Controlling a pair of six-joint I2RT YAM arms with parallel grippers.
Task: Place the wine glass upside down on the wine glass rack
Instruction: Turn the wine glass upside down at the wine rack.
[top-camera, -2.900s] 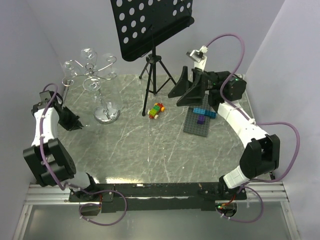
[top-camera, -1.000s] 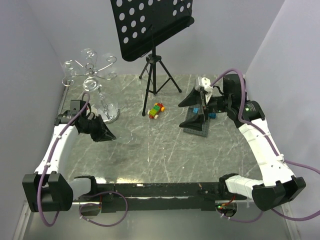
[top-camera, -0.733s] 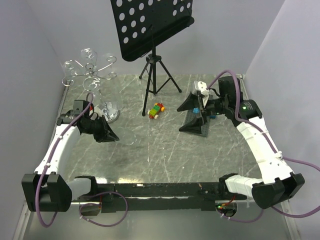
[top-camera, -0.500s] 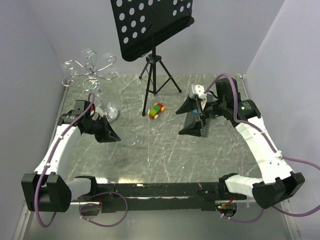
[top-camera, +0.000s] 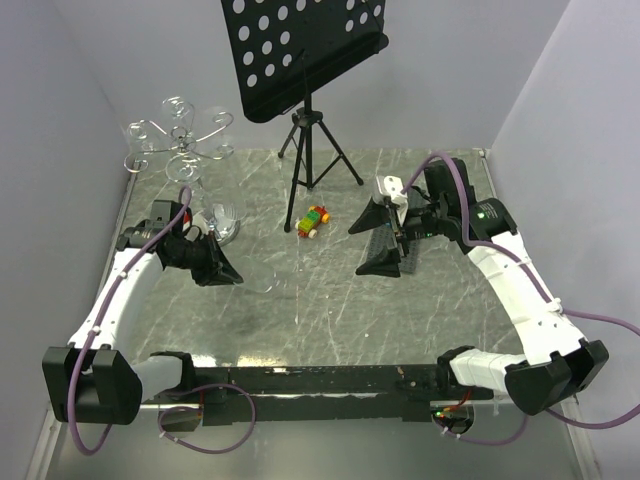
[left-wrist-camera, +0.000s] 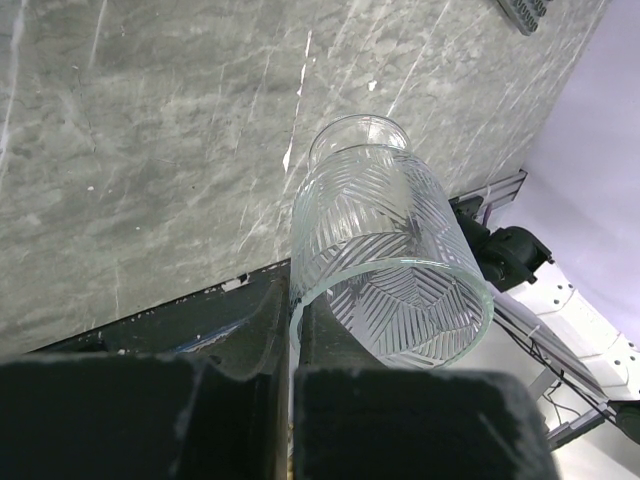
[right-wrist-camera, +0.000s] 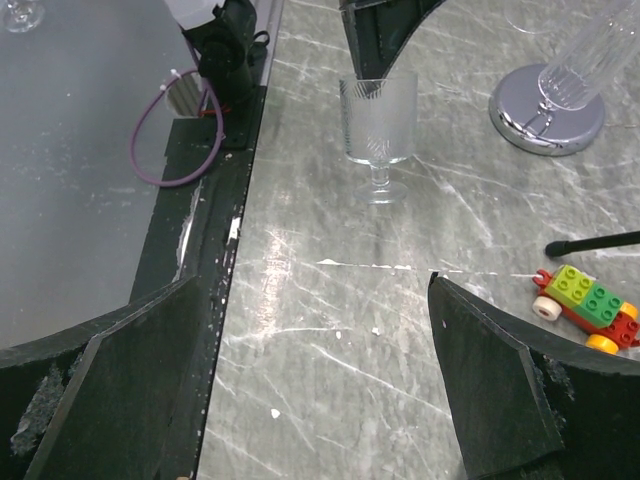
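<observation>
The wine glass (right-wrist-camera: 378, 118), clear with a cut pattern, is tilted over the marble; its foot is at or just above the surface. My left gripper (top-camera: 228, 270) is shut on its rim, one finger inside the bowl and one outside, as the left wrist view shows on the glass (left-wrist-camera: 385, 260). In the top view the glass (top-camera: 264, 279) is only a faint outline. The chrome wine glass rack (top-camera: 180, 140) stands at the back left, its round base (right-wrist-camera: 545, 115) behind the glass. My right gripper (top-camera: 372, 243) hangs wide open mid-table, facing the glass, nothing between its fingers (right-wrist-camera: 100, 380).
A black music stand (top-camera: 305, 60) on a tripod (top-camera: 315, 150) stands at the back centre. A toy brick car (top-camera: 313, 220) lies in front of it. A grey brick baseplate (top-camera: 408, 255) is mostly hidden behind my right gripper. Walls close in on both sides.
My left gripper has carried the glass a little right, away from the rack. My right gripper has swung nearer, over the baseplate. Both jaws stand unchanged.
</observation>
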